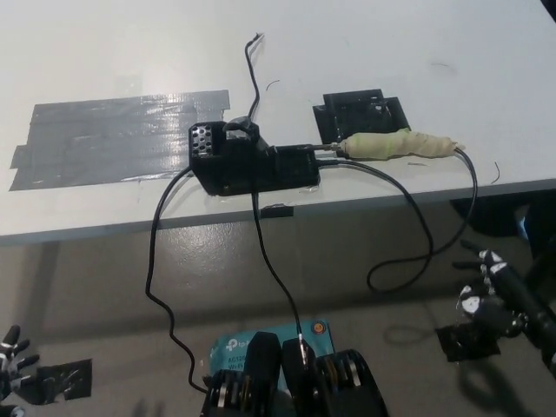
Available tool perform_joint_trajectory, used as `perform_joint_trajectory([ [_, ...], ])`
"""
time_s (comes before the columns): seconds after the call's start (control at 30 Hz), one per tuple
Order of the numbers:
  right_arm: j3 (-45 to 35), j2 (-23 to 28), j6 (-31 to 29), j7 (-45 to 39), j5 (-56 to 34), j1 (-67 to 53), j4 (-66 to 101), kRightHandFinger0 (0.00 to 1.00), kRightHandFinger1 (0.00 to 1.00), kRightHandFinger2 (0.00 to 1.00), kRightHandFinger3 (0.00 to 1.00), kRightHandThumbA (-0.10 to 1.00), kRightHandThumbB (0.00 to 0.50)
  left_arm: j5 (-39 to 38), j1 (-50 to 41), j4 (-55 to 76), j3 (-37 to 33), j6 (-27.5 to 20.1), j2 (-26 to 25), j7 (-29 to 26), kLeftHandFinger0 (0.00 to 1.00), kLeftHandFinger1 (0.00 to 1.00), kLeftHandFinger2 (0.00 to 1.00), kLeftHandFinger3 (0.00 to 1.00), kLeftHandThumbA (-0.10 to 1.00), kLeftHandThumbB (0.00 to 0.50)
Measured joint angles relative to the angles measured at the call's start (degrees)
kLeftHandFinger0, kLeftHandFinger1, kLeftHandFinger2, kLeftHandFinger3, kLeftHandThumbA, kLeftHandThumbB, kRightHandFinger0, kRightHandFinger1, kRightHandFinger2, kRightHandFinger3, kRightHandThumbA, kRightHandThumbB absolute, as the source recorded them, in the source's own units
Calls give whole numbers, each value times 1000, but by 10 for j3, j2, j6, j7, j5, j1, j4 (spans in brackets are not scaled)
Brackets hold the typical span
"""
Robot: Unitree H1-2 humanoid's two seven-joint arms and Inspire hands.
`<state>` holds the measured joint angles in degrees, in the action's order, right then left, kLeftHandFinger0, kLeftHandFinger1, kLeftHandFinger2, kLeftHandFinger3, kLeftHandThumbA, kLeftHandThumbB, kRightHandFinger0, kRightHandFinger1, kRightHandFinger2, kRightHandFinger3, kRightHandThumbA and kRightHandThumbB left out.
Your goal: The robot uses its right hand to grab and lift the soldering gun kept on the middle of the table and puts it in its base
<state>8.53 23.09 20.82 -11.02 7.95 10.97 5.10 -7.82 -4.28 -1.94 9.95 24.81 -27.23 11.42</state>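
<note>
The soldering gun [400, 145], its handle wrapped in pale cloth tape, lies flat on the white table [130, 52] near the front edge. Its tip end touches the right side of the black base [252, 165]. A black cable runs from the handle's right end over the table edge and loops down. My black right hand [499, 291] hangs below and in front of the table at the lower right, open, fingers apart, well clear of the gun. Only the fingers of my black left hand [13, 356] show at the bottom left corner, spread and holding nothing.
A wide patch of grey tape [113, 135] covers the table's left part. A black tape patch [360, 111] lies behind the gun. Black cables [161, 261] drop from the base over the front edge to the floor.
</note>
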Motion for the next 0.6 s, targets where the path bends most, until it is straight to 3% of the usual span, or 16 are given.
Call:
perform_joint_trajectory([
  [0.07, -5, 2, -2, 0, 2, 17, 20, 913, 855, 914, 1000, -97, 196, 0, -2, 3, 0, 3, 1, 1, 755, 861, 958, 1000, 1000, 70],
  [0.13, -7, 6, -1, -2, 4, 45, 39, 832, 857, 973, 1000, 18, 215, 0, -3, 8, -1, 5, 1, 1, 776, 870, 963, 1000, 1000, 68],
  [0.2, -8, 10, 0, -6, 5, 79, 51, 766, 839, 955, 1000, 126, 239, 0, -4, 11, 0, 7, 1, 2, 775, 862, 955, 1000, 1000, 77],
  [0.23, -7, 11, 1, -8, 5, 98, 54, 938, 1000, 1000, 1000, 181, 264, 0, -4, 13, -1, 8, 1, 2, 767, 859, 951, 1000, 1000, 74],
  [0.27, -7, 13, 2, -11, 6, 117, 57, 1000, 1000, 1000, 1000, 222, 291, 0, -3, 16, -1, 9, 1, 2, 765, 859, 948, 1000, 1000, 69],
  [0.4, 13, 15, -3, -23, 16, 192, 32, 1000, 1000, 1000, 1000, 294, 345, 0, -4, 19, -1, 11, 1, 4, 755, 853, 944, 1000, 1000, 73],
  [0.47, 38, 18, -7, -31, 29, 233, -2, 1000, 1000, 1000, 1000, 394, 368, 0, -4, 19, -2, 11, 1, 6, 758, 849, 942, 1000, 1000, 72],
  [0.6, 94, 20, -15, -48, 61, 302, -74, 1000, 1000, 1000, 1000, 411, 404, 0, -4, 20, -3, 12, 1, 10, 780, 870, 964, 1000, 1000, 64],
])
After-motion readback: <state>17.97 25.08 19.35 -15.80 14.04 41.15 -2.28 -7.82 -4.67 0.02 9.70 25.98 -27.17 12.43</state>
